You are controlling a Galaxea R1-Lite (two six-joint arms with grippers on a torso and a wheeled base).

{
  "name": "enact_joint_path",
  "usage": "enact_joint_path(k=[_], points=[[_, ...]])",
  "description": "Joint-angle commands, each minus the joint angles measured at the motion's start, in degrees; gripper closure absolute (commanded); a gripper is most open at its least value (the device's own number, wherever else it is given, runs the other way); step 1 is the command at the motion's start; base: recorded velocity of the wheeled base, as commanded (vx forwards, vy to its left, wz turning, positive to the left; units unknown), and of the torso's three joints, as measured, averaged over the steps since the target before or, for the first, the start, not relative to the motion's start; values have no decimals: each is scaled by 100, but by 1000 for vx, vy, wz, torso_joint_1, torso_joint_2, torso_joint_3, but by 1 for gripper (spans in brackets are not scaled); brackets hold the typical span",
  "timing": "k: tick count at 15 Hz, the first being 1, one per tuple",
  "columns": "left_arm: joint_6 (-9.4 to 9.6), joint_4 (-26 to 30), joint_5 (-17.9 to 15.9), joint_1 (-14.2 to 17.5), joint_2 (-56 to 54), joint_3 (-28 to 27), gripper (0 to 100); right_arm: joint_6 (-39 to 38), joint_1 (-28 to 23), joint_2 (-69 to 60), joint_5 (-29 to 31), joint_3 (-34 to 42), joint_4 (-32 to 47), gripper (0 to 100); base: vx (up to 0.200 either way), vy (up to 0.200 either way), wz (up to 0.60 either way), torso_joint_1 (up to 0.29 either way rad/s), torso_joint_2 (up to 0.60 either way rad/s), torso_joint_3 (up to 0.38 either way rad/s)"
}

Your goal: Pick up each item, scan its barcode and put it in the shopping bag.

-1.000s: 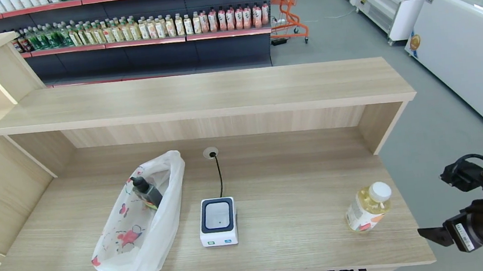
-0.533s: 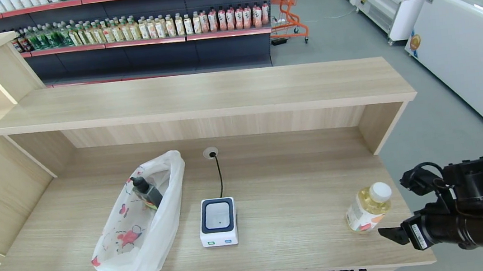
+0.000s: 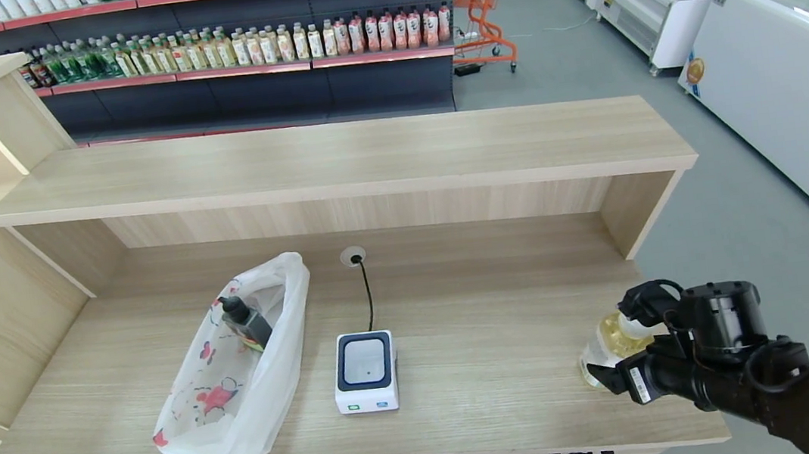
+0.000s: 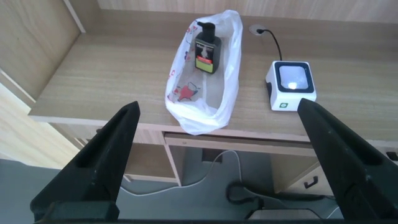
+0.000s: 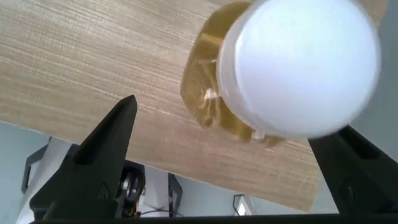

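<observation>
Right end effector, near right corner of the pale wood-grain surface: fingers spread wide and gripping nothing, set to either side of the clear plastic bottle of yellow liquid with a white cap; the bottle stands upright on the surface close to its near edge, and contact with the fingers cannot be told; left end effector, likewise spread wide and empty, held off the near edge of the surface, facing bag and scanner; mid-surface, the white box-shaped barcode scanner with a dark-framed window, its black cable running back to a round grommet; beside it to the left, the white plastic shopping bag with a floral print, lying open and already containing a dark pump bottle; beyond, a raised wooden ledge and store shelving with rows of bottled drinks; step in hand, by judgement: the pick-up of the yellow bottle, scan and bagging not yet done; the next move probably calls for closing on the bottle's body below the cap, lifting it clear, and turning its label toward the scanner window
</observation>
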State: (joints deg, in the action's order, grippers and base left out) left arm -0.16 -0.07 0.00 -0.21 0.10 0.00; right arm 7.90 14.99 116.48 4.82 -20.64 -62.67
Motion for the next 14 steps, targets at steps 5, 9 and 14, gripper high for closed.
enact_joint_path(k=[5,9,14], points=[[-2,-1,0,12,-1,0,0,36,285,885,72,-2,-966,0,0,0,0,0,0,0],[-2,-1,0,3,-1,0,0,63,267,1061,55,-160,-1388,0,0,0,0,0,0,0],[-2,-1,0,3,-1,0,0,265,153,1368,37,-494,-1608,0,0,0,0,0,0,0]])
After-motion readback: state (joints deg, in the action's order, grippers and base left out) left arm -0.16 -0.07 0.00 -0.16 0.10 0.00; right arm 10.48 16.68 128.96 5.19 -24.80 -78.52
